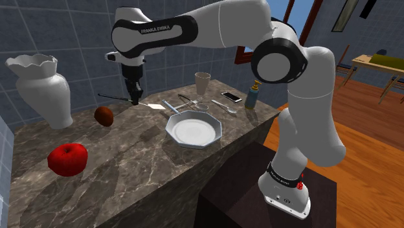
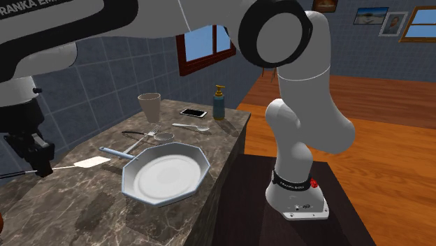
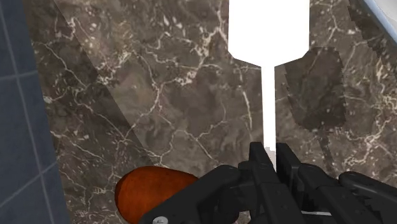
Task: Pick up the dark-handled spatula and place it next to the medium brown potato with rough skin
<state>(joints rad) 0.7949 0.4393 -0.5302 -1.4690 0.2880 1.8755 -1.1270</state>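
Placement step, spatula (image 1: 153, 105) hanging above the bench (image 1: 129, 165).
Left to right: potato (image 1: 104, 116), then end effector (image 1: 134, 98) pinched tight on the spatula's shaft; next I'd lower it and let go just beside the potato.

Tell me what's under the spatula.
Under the spatula: bare counter with its shadow; the potato sits aside. The claw hides whatever lies below the handle.

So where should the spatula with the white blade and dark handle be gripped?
On the thin neck between blade and handle, from above. The white-bladed, dark-handled spatula is roughly level, and its neck is narrow enough to fit the black tool, which is shut on it there.
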